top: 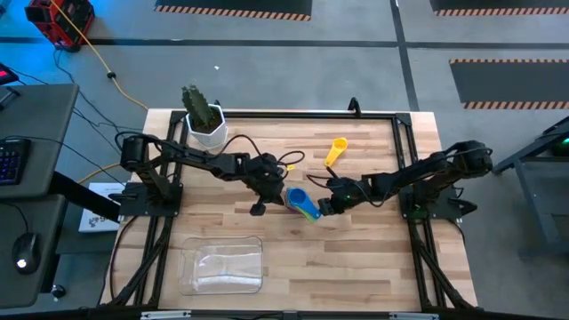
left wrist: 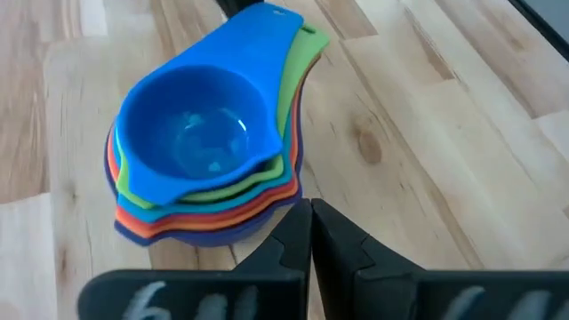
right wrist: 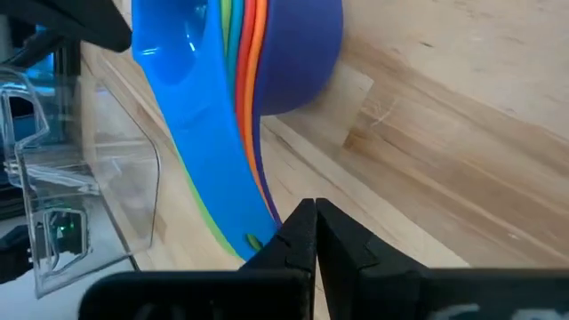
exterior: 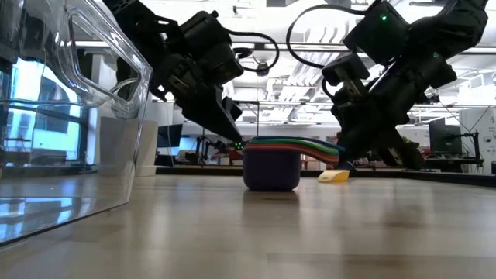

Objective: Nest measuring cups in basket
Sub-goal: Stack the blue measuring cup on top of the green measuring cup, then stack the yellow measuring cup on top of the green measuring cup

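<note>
Both grippers, left point(top: 264, 188) and right point(top: 327, 205), closed empty, flank nested measuring cups point(top: 300, 203); cactus pot point(top: 205, 124) behind.

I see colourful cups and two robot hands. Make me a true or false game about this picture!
1. The nested stack of plastic measuring cups sits on the wooden table. True.
2. The stack is inside the clear plastic basket. False: the basket holds no cups.
3. The top cup is light blue. True.
4. A lone yellow plastic measuring cup lies apart from the stack. True.
5. The left hand holds the yellow cup. False: it is shut on nothing beside the stack.
6. The right hand is wide open. False: shut.
</note>
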